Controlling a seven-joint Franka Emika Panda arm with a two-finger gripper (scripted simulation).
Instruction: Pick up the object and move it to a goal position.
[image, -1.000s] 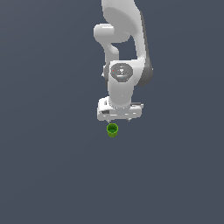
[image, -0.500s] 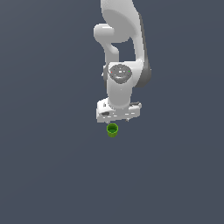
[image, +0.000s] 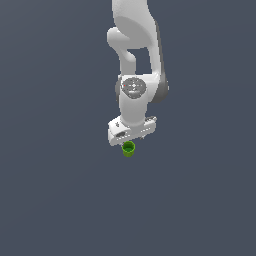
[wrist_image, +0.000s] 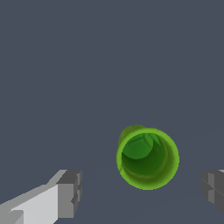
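Object (image: 128, 148): a small bright green cylinder, thin-walled and open at the top, with a darker green hollow inside; its surface is smooth and evenly coloured. It stands upright on a flat, matte, dark grey-blue bench surface (image: 60, 200) that carries no texture or markings. No bench edge or corner shows in either view, so its place relative to them cannot be told; in the exterior view it sits near the middle of the picture.

White arm (image: 135, 55): glossy, rounded segments, with a grey disc at the wrist joint. It hangs vertically over the cup. The gripper (image: 131, 141) is a boxy white body placed just above the cup, its underside close to the rim.

In the wrist view the cup (wrist_image: 148, 158) lies between two blocky grey fingertips (wrist_image: 70, 194), closer to one than the other. The fingers are spread wide apart, with bare bench visible between each pad and the cup wall; neither touches it.

Open bench surrounds the cup on all sides.
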